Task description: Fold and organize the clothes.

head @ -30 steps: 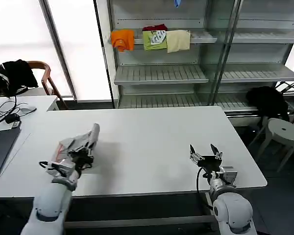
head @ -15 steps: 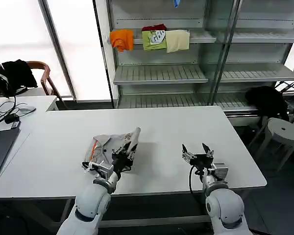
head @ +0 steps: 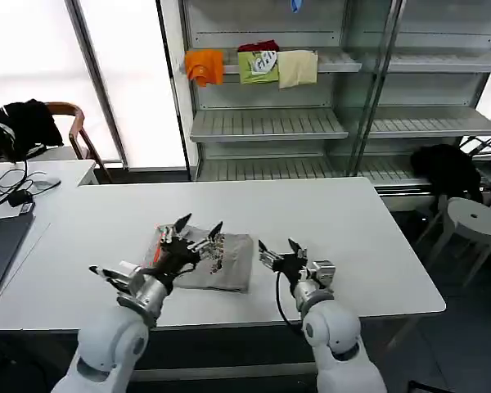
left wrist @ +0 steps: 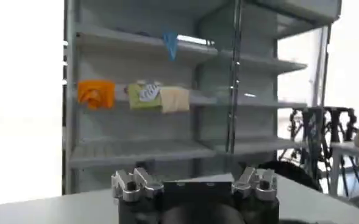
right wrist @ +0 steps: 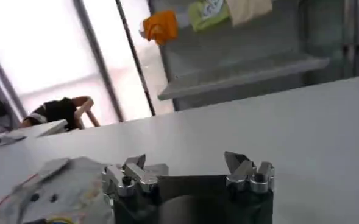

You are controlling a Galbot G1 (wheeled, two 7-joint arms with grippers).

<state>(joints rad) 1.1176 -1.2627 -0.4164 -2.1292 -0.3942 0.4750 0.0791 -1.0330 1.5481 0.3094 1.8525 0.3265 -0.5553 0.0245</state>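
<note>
A white table [head: 352, 213] is carrying a folded light grey shirt [head: 221, 258], lying near its front edge and a little left of centre. An orange-red strip is showing at the shirt's left side, and small coloured marks are dotting its top, though they are too fine to read. The left gripper [head: 195, 232] is hovering over the shirt's far left part with its jaws spread wide and nothing between them; its arm is covering the near left corner of the cloth. The right gripper [head: 279, 250] is sitting just to the right of the shirt, low over the bare tabletop, jaws also spread and empty. In the right wrist view the shirt [right wrist: 51, 185] is lying rumpled beside that gripper [right wrist: 188, 170], possibly touching one finger, but that is hard to tell.

Beyond the table a grey metal shelving unit [head: 266, 123] is standing against the wall, its slatted shelves mostly bare. On an upper shelf, orange [head: 204, 65], green [head: 258, 65] and cream [head: 298, 68] folded garments are hanging over the edge, with something dark red half hidden behind the green one. To the left, a second desk is holding a laptop [head: 0, 246], cut off by the frame, and cables. A wooden chair [head: 74, 127] draped in black clothing is standing behind it. At the right, a round grey stool [head: 473, 221] is standing near more dark fabric
</note>
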